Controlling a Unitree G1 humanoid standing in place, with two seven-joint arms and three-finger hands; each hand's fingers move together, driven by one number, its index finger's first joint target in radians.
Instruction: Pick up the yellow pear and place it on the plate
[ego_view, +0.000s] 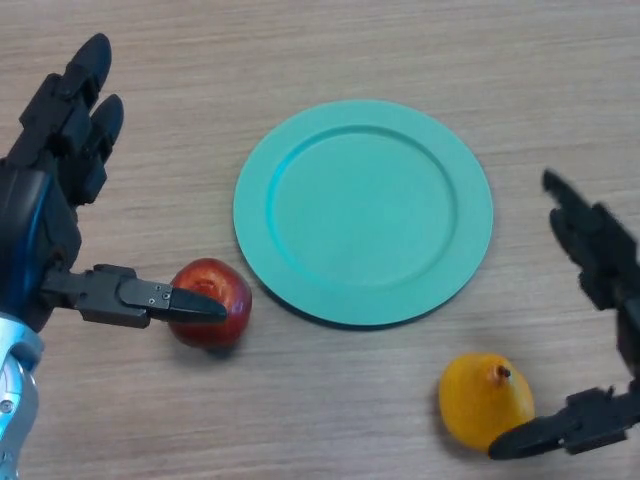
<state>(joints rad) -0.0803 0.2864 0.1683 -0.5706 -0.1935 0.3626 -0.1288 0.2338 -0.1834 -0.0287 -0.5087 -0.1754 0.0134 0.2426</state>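
A yellow pear (483, 397) lies on the wooden table at the lower right, stem up. A teal plate (363, 210) sits in the middle, with nothing on it. My right hand (600, 270) is open at the right edge; its thumb (560, 430) hovers over the pear's lower right side and its fingers stand apart above the pear. My left hand (50, 190) is open at the left, fingers straight; its thumb (140, 297) points at a red apple.
A red apple (213, 302) rests on the table just left of the plate's lower rim, under my left thumb tip. The wooden table (330, 430) stretches all around.
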